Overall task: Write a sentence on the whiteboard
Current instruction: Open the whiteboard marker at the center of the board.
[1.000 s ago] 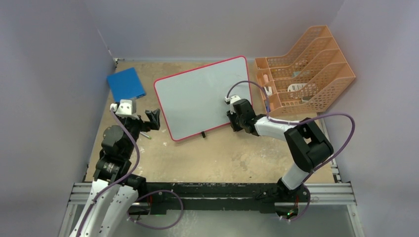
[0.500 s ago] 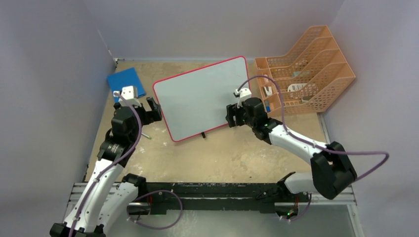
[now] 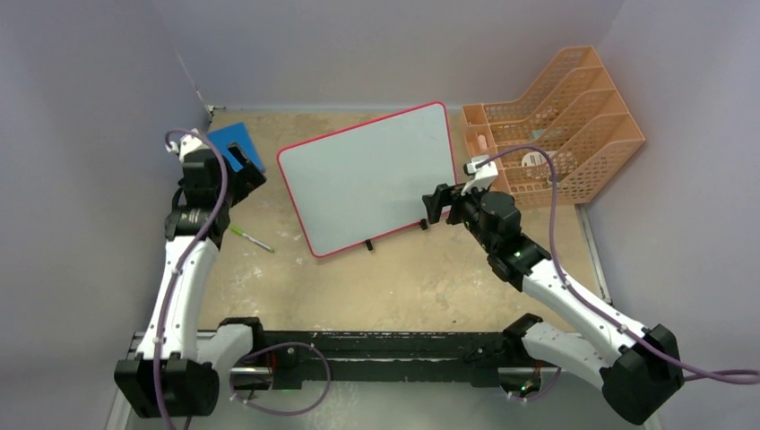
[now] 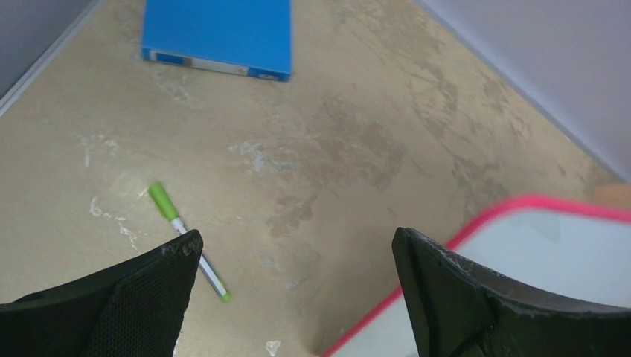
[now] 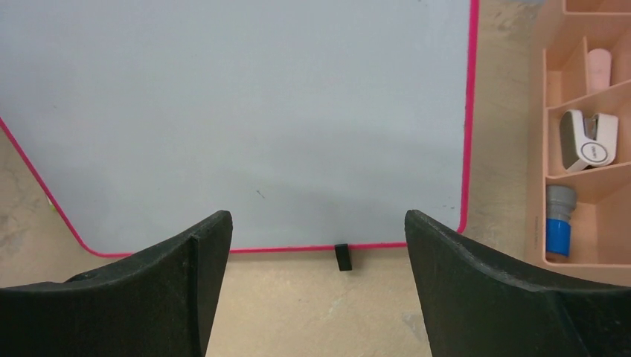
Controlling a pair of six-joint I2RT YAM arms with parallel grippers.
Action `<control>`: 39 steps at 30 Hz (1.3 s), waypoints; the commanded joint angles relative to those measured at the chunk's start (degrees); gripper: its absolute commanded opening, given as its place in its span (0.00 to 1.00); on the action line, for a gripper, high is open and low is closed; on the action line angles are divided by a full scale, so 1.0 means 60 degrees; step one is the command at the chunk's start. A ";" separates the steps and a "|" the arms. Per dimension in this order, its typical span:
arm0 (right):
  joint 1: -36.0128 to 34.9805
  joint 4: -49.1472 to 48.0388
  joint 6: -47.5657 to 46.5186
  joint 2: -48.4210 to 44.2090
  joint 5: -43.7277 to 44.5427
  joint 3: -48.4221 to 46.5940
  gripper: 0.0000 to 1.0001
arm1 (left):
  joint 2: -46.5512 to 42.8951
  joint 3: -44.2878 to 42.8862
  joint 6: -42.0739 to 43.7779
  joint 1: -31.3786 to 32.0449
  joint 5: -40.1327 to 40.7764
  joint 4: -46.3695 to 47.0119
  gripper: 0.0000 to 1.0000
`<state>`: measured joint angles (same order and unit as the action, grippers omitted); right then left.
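The left hand (image 3: 235, 175) gapes wide, empty, near the far-left corner of the desk (image 3: 430, 278); the right hand (image 5: 316, 217), likewise wide and empty, faces the red-rimmed rectangular whiteboard (image 3: 367, 179).

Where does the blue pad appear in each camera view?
Top external: the blue pad lies at far left, in the upper half.
Left wrist: at the top, left of centre.
Right wrist: not in it.
Shared landmark: the whiteboard, red-rimmed, in all three.

Even, diffuse light; soft shadows; no glare; wrist views sharp, tool edges slightly blurred.
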<state>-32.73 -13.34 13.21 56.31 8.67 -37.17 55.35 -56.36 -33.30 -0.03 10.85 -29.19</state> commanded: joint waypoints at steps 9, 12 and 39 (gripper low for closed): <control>-0.0055 -0.0975 0.0245 -0.1110 0.0714 0.0369 0.88 | 0.4127 -0.1249 -0.1315 -0.3226 -0.2646 -0.2943 1.00; -0.0053 -0.1120 0.0245 -0.1272 0.0694 0.0470 0.88 | 0.4630 -0.1098 -0.1268 -0.3290 -0.2625 -0.2915 0.98; -0.0056 -0.1790 0.0078 -0.1243 0.0394 0.0820 0.88 | 0.7854 -0.1551 -0.1232 -0.3290 -0.1541 -0.2112 0.40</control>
<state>-32.73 -20.53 14.09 49.10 10.98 -32.10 100.71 -63.44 -40.93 -19.49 1.48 -44.36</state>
